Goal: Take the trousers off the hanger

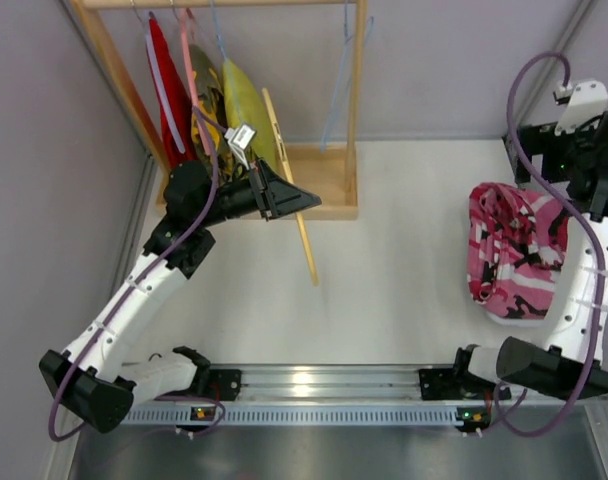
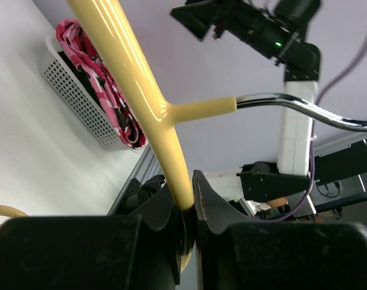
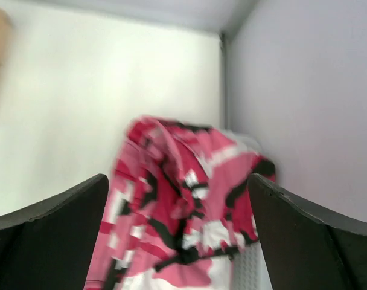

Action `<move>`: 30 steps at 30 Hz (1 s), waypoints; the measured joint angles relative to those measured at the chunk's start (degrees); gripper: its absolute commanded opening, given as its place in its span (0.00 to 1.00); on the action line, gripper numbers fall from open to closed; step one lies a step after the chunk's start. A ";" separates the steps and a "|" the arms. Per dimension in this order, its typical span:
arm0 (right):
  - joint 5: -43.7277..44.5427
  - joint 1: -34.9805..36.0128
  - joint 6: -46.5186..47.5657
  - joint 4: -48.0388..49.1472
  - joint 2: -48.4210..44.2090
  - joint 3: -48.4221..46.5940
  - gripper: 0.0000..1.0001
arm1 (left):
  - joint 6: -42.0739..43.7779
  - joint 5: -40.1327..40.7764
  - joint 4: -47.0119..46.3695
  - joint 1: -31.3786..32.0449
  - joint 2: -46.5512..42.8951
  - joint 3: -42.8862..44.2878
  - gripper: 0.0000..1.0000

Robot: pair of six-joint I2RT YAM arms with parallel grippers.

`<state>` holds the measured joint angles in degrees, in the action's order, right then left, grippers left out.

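Observation:
The pink, white and black camouflage trousers point(image 1: 514, 250) lie bunched in a white perforated basket point(image 1: 516, 314) at the right of the table. They also show in the left wrist view, trousers point(image 2: 93, 78) in the basket point(image 2: 81, 112). My right gripper point(image 3: 177, 178) hangs open just above the trousers point(image 3: 183, 205), which no longer touch either finger. My left gripper point(image 1: 306, 203) is shut on the pale yellow hanger point(image 1: 304, 245), which sticks out bare in front of the rack. Up close, the hanger point(image 2: 129, 72) runs between the pinched left gripper point(image 2: 189, 202), its chrome hook point(image 2: 304, 109) pointing right.
A wooden rack point(image 1: 329, 175) stands at the back left with a red garment point(image 1: 164, 90) and yellow-green garments point(image 1: 244, 100) hanging on it. Grey walls close in the left, back and right. A metal rail point(image 1: 314, 385) carries both arm bases at the near edge.

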<state>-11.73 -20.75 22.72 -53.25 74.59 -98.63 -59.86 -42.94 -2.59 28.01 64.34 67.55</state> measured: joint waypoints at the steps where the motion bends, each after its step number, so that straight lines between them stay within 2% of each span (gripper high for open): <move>1: -2.75 0.87 -1.62 -1.86 -0.59 -3.72 1.00 | 0.00 0.28 0.00 0.00 0.13 0.28 0.00; 4: -8.13 8.76 -8.39 -2.84 -3.48 -7.85 0.99 | -0.04 0.87 -0.04 0.00 1.01 1.16 0.00; 7: -16.55 18.71 -16.48 -2.01 -7.02 -3.17 0.99 | -0.02 1.66 0.00 0.00 1.86 1.29 0.00; 10: -20.96 23.58 -23.43 0.24 -9.75 3.34 0.99 | -0.02 2.25 0.02 0.00 2.60 1.29 0.00; 13: -19.67 32.04 -28.44 3.87 -9.92 7.91 0.99 | -0.04 2.93 0.04 0.00 3.10 1.29 0.00; 17: -14.75 48.19 -32.22 7.58 -8.52 8.61 0.99 | -0.24 4.07 0.02 0.00 3.72 1.29 0.00; 20: -12.13 56.30 -33.27 9.99 -7.13 8.57 0.99 | -0.66 5.03 0.02 0.00 4.46 1.31 0.00; 25: -7.89 65.59 -33.48 13.46 -2.58 8.57 0.97 | -1.66 6.43 0.00 0.00 5.77 1.33 0.00; 30: -4.63 72.43 -33.94 14.91 1.92 8.66 0.84 | -2.75 7.37 0.13 0.00 6.27 1.57 0.00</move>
<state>-16.36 51.68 -11.22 -38.35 76.51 -89.97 -62.61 -35.57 -2.46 28.01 70.61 69.12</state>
